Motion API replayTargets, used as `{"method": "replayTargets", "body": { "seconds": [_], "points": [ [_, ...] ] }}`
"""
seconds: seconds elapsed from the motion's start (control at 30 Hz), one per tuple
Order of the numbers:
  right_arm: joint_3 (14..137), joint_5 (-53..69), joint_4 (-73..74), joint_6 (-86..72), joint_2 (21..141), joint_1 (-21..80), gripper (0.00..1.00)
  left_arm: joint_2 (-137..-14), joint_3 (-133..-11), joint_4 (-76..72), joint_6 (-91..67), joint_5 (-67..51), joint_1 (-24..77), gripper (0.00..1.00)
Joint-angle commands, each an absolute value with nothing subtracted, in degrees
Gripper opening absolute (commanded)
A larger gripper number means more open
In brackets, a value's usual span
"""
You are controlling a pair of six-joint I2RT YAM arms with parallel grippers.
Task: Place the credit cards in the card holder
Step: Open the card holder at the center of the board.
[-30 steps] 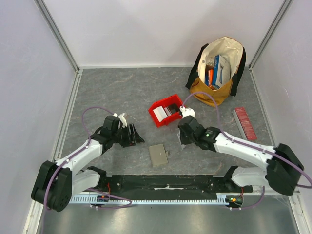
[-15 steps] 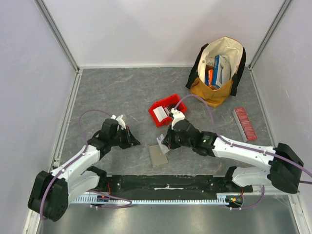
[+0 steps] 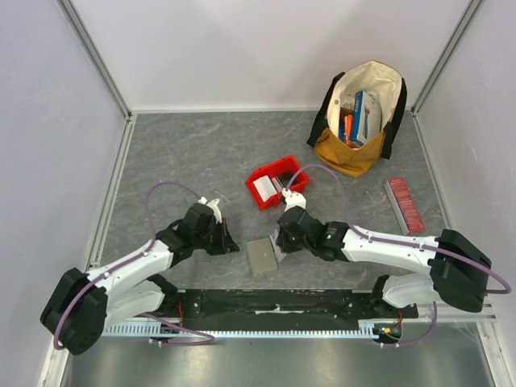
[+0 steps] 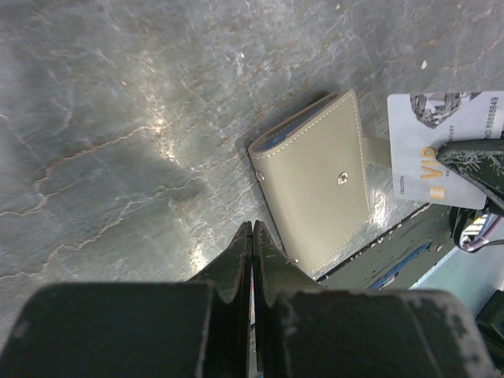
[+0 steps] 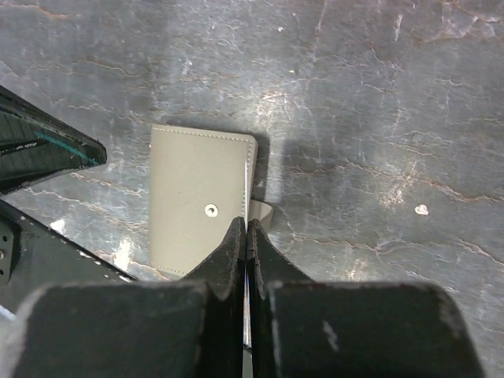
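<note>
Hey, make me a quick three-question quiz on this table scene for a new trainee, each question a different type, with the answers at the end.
1. True or false: the card holder lies closed on the table.
2. Which one grips a credit card? A: left pincer. B: right pincer. C: neither.
3. Fill in: the bin beyond the card holder is ___ in colour.
Key: 1 true; 2 B; 3 red.

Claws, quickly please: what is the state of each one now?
Left claw: closed, empty.
Right claw: closed, holding a white VIP card.
</note>
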State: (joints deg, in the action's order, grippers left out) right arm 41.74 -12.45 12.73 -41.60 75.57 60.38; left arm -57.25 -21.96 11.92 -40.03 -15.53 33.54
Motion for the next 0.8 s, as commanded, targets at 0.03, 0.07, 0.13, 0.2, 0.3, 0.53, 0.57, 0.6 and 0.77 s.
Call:
{"method": "replayTargets", "body": {
  "seconds": [0.03,0.07,0.13,0.2,0.3,0.53,0.57,0.6,0.77],
  "points": [
    [40.34,-14.68,12.66,-42.28,76.2,60.64,0.0,-61.6,-25.4,10.46,-42.8,-11.87,37.7,0.02],
    [40.17,-14.68,12.4,-42.36,76.38,60.64,0.0,-62.48,-25.57,10.2,-43.06,-11.69,38.4,0.02],
    [39.82,-14.15,11.52,-42.45,76.99,60.64,0.0,-63.8,-25.66,9.58,-43.68,-11.51,39.28,0.02],
    [39.29,-13.36,10.12,-42.63,77.69,60.56,0.0,-65.03,-25.84,8.79,-44.21,-11.51,40.16,0.02],
    [38.67,-12.13,8.53,-42.89,78.75,60.64,0.0,-66.62,-25.75,7.82,-45.0,-11.51,40.69,0.02],
    [36.57,-8.97,4.05,-43.5,77.61,60.56,0.0,-69.87,-26.01,5.63,-45.62,-11.87,41.22,0.02],
    [36.39,-8.27,3.52,-43.59,77.35,60.56,0.0,-70.31,-26.1,5.54,-45.62,-11.87,41.31,0.02],
    [36.39,-7.65,3.43,-43.77,77.17,60.56,0.0,-70.75,-26.36,5.62,-45.53,-11.69,41.22,0.02],
    [35.51,-5.01,0.62,-44.91,75.68,60.56,0.0,-72.59,-27.59,5.45,-45.0,-11.52,41.22,0.02]
  ]
}}
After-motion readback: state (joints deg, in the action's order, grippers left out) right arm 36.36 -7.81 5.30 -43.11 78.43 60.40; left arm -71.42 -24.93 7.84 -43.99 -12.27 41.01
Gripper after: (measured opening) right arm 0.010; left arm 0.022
